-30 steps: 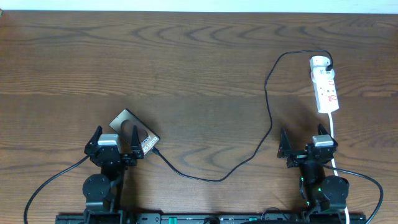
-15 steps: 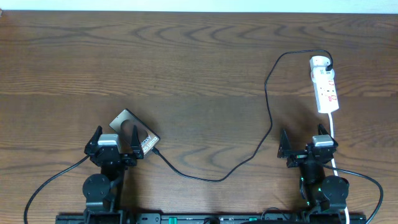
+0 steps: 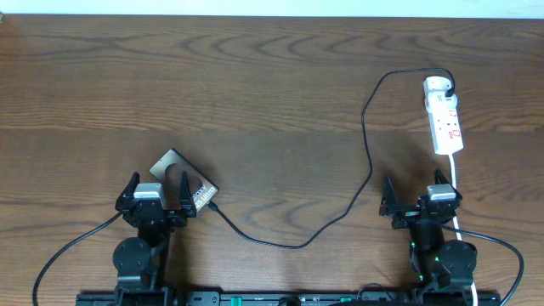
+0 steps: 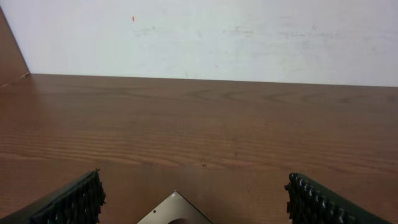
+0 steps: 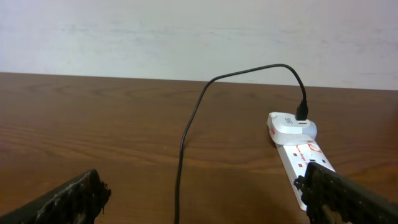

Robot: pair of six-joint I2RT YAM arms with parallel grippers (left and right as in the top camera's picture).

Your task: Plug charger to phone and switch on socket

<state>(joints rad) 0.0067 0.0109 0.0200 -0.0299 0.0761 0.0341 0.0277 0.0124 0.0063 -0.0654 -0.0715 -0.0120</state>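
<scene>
The phone [image 3: 170, 163] lies tilted on the table at the lower left; one of its corners [image 4: 175, 210] shows low in the left wrist view. My left gripper [image 3: 158, 181] stands open over it, its right finger above the phone. The charger [image 3: 367, 153] runs from the adapter on the socket [image 3: 447, 123] down and left, and its tip [image 3: 218, 205] rests against the phone's lower right edge; whether it is inserted cannot be told. My right gripper [image 3: 416, 192] is open just below the socket. In the right wrist view the charger [image 5: 191, 118] and the socket [image 5: 297, 157] lie ahead of the gripper [image 5: 202, 196].
The socket's white cord [image 3: 456, 174] passes under my right arm. Thick black arm cables [image 3: 64, 255] curve along the table's front edge. A white wall [image 4: 205, 37] rises behind the far edge of the wooden table [image 3: 255, 76].
</scene>
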